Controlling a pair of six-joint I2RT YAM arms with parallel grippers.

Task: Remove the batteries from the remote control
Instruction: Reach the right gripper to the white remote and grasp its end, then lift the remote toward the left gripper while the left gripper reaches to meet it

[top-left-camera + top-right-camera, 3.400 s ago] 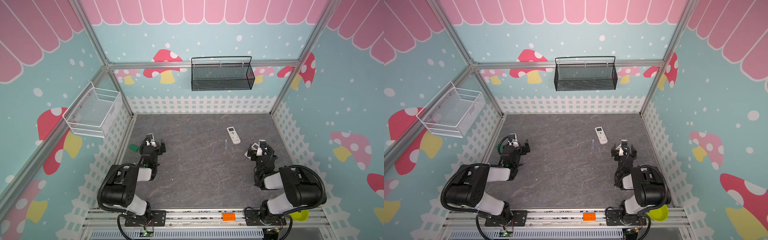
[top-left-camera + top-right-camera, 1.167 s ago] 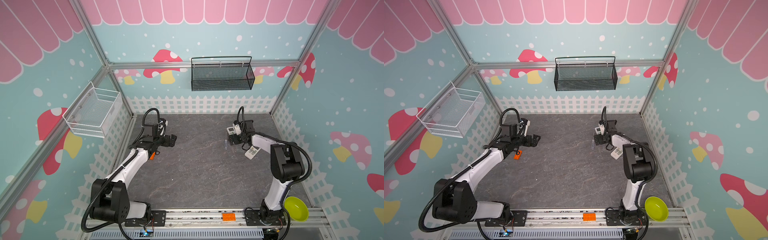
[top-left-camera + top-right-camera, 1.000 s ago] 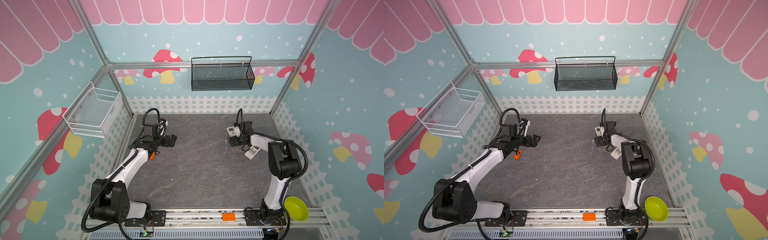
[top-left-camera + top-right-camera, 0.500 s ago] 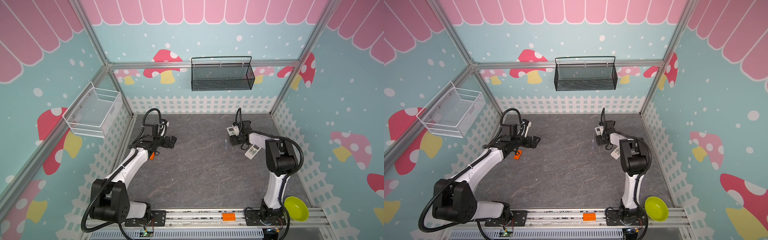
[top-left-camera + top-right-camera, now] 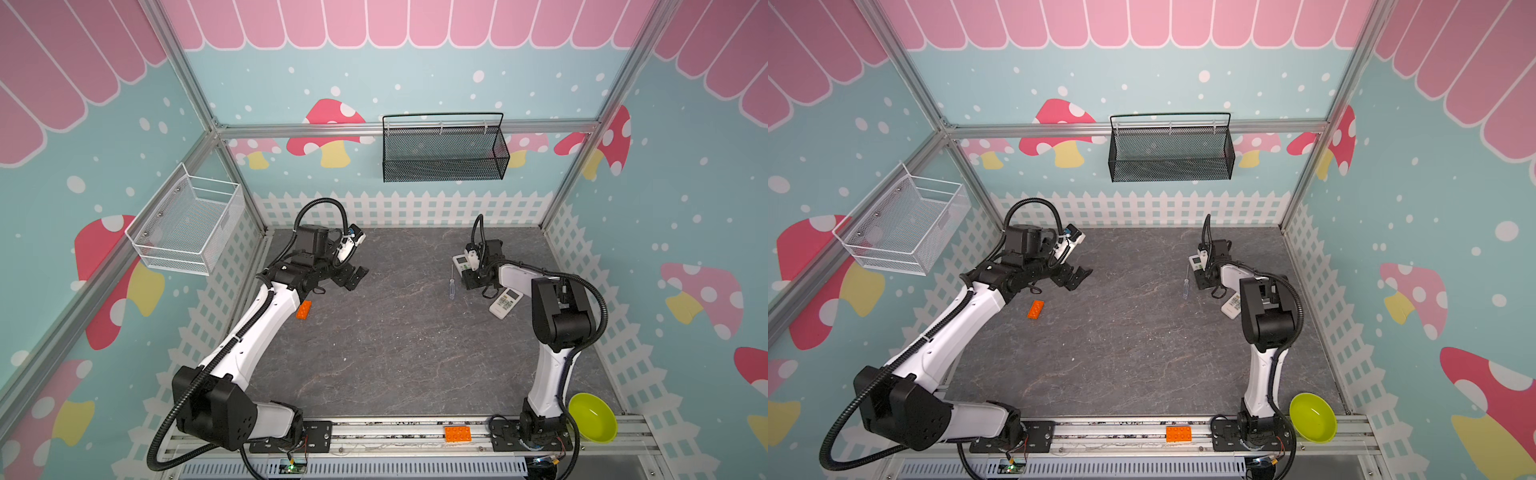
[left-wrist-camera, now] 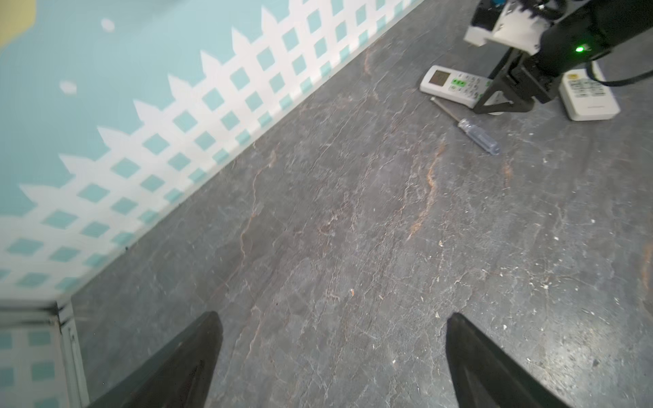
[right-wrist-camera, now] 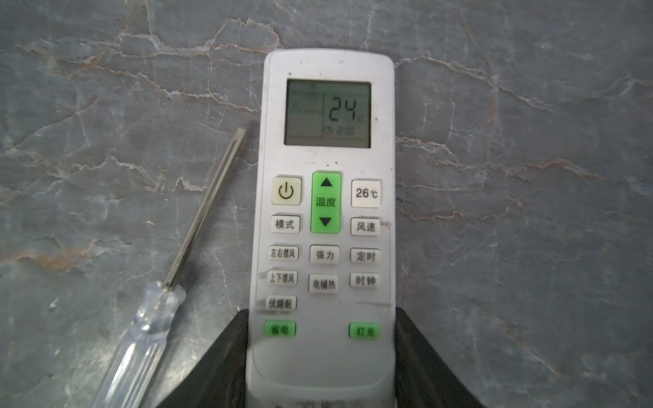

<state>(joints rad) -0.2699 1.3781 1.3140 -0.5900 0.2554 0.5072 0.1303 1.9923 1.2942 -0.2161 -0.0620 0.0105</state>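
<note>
The right claw [image 7: 321,314] is clamped on the remote [image 7: 323,226], a jaw on each long side at the button end, and the remote's length runs straight ahead of it. No sign of the batteries, likely inside underneath. The left claw [image 6: 334,314] hangs wide open, well away from the remote.

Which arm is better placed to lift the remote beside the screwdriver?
Right. The right end effector straddles that remote, fingers flush against both sides. The left end effector hangs open, well away across the workspace.
</note>
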